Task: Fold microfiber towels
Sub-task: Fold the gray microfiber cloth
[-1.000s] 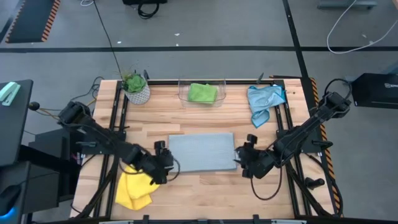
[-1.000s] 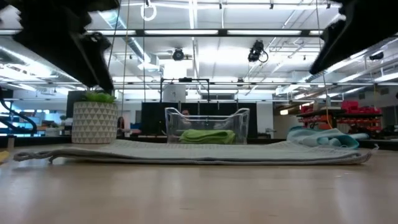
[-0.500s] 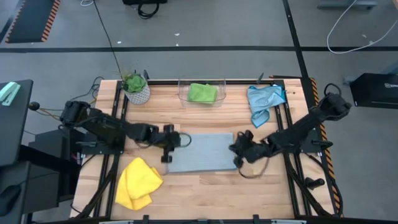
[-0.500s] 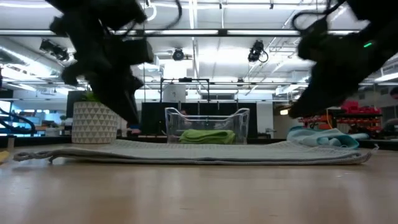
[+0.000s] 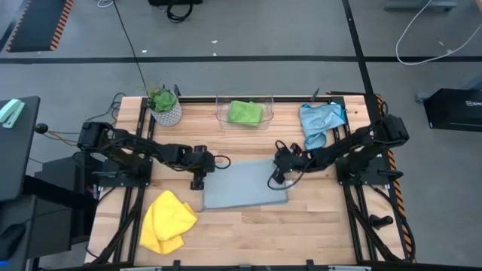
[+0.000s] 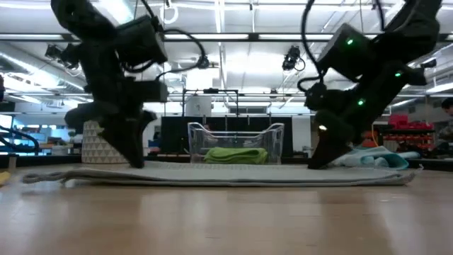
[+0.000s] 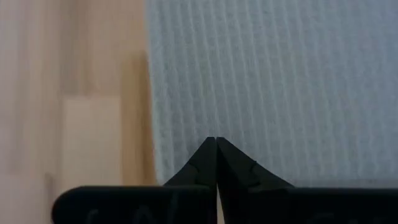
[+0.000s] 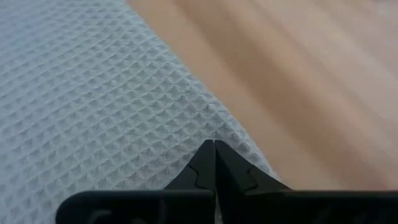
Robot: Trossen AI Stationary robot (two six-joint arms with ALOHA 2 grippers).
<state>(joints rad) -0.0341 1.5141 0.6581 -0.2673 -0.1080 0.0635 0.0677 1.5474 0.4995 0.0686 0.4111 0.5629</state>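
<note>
Two grippers, left gripper (image 5: 199,179) and right gripper (image 5: 277,175), pinch the far corners of the grey towel (image 5: 242,190) at table centre. From low, we should lift both evenly. Wrist views show clenched fingertips (image 7: 216,163) on cloth.

One camera looks straight down on the whole desk (image 5: 248,218), one sits level at its surface facing the room, and both wrist cameras hover close over the grey towel (image 5: 242,185), which all share
</note>
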